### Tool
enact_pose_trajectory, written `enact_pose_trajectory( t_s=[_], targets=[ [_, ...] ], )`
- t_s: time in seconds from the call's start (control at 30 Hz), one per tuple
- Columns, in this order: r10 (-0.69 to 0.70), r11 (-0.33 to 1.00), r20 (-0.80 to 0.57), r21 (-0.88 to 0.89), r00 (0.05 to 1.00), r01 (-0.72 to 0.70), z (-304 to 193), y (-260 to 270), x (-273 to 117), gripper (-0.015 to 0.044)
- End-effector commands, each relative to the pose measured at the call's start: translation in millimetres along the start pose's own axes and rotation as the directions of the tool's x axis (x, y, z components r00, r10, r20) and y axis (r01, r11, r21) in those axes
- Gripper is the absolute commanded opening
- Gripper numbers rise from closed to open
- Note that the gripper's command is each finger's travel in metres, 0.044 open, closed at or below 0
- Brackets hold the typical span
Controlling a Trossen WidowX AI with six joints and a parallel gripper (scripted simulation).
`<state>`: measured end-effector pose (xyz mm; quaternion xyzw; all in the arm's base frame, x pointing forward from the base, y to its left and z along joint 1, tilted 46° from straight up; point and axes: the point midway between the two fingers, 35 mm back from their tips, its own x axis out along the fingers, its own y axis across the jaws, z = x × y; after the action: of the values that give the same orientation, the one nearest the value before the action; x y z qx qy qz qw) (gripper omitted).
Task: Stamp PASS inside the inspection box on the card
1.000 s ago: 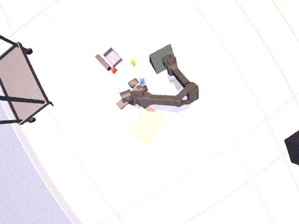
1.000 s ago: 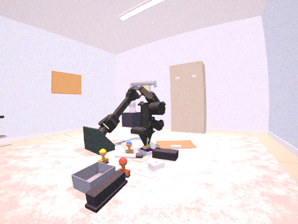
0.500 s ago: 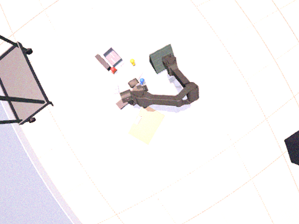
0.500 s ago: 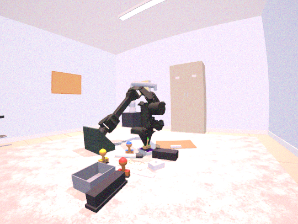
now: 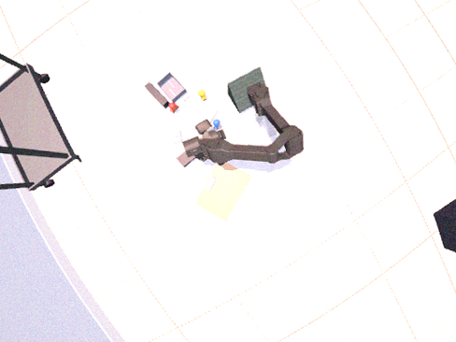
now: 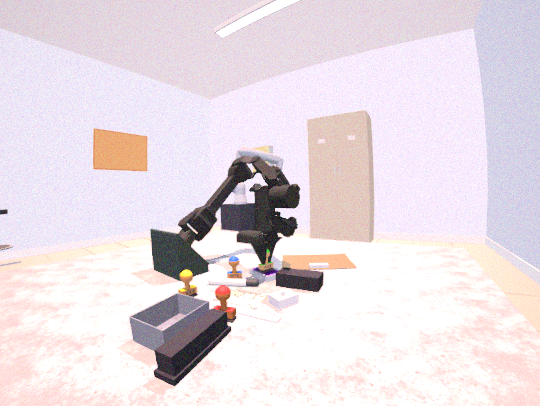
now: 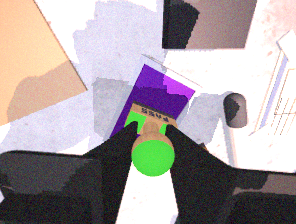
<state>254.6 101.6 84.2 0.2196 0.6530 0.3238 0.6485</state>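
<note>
The PASS stamp [image 7: 152, 157] [image 6: 267, 256] has a green knob and a wooden base lettered PASS. My gripper [image 7: 151, 127] [image 6: 265, 258] [image 5: 191, 148] is shut on its handle and holds it upright. The stamp's base is over the near part of the purple ink pad [image 7: 167, 97] [image 6: 263, 273], at or just above its surface; I cannot tell if they touch. The white card [image 7: 281, 99] [image 6: 252, 306] with printed lines lies to the right of the pad in the wrist view.
Blue [image 6: 233, 267] [image 5: 216, 123], yellow [image 6: 186, 281] [image 5: 202, 94] and red [image 6: 223, 298] [image 5: 173, 107] stamps stand nearby. A grey tray [image 6: 167, 317], two dark blocks [image 6: 192, 345] [image 6: 299, 279], a small white box [image 6: 283, 299] and a tan sheet [image 7: 30, 60] [image 6: 320, 261] surround the pad.
</note>
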Motion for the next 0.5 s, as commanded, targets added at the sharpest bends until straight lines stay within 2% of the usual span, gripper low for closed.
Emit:
enact_pose_trajectory(
  t_s=[0.0,0.47],
  targets=[
    [0.004,1.0,0.0,-0.002,1.0,-0.004,0.3,1.1,0.7,0.0],
    [0.004,1.0,0.0,-0.002,1.0,-0.004,0.4,0.9,-6.1,0.0]
  ],
)
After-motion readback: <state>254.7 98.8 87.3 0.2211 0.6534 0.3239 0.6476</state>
